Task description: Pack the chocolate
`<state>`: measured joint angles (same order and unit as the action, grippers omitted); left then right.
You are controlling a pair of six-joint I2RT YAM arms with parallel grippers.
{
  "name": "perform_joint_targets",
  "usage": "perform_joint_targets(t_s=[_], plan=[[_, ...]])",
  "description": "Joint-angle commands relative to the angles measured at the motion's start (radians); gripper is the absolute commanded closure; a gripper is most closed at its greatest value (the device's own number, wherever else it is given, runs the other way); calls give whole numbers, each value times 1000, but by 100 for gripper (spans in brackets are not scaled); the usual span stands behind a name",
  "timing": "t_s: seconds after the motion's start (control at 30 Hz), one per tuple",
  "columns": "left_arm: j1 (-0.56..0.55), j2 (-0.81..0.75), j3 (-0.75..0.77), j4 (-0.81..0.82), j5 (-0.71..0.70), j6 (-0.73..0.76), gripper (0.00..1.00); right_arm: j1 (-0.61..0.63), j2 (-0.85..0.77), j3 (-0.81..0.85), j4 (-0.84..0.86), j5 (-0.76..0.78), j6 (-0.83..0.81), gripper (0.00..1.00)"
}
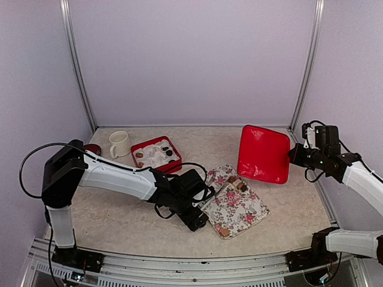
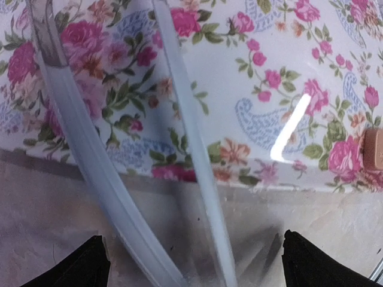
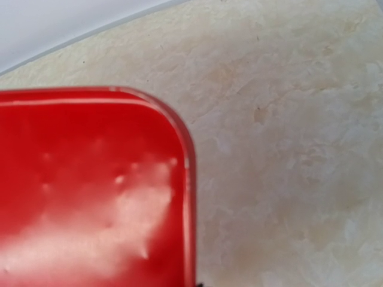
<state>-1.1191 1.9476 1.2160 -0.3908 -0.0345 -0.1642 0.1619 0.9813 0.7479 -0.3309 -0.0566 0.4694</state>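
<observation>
TOP: left claw [image 1: 198, 220] low at floral tray's [image 1: 236, 206] near-left edge; several chocolate [image 1: 241, 185] pieces on the tray beyond it, about five in red box [image 1: 157, 154] far-left of it, one mug [image 1: 119, 143] | right claw [image 1: 291, 156] clamped on tilted red lid [image 1: 262, 154] | LEFT WRIST: fingers [image 2: 78, 266] apart, empty; one tan chocolate ahead-right | RIGHT WRIST: lid near-left, worktop [image 3: 287, 119] beyond

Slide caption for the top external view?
Right gripper holds red lid tilted; left gripper at floral tray's edge.

White links [image 1: 116, 177] — black joints [image 1: 60, 174], cables [image 1: 21, 170]
</observation>
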Motion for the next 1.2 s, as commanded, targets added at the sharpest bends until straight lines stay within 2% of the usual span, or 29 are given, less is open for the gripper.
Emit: perform_joint_targets(t_s=[0.0, 0.23, 0.77, 0.97, 1.17], plan=[[-5, 81, 86, 28, 44, 16, 1, -10, -21, -10, 46, -9, 9, 100], [-3, 181, 186, 53, 76, 26, 3, -10, -29, -4, 40, -4, 0, 100], [19, 382, 523, 43, 154, 105, 2, -12, -44, 5, 30, 11, -2, 100], [0, 302, 573, 17, 124, 115, 2, -12, -46, 14, 33, 9, -2, 100], [3, 133, 470, 42, 107, 116, 2, -13, -49, 38, 45, 13, 2, 100]])
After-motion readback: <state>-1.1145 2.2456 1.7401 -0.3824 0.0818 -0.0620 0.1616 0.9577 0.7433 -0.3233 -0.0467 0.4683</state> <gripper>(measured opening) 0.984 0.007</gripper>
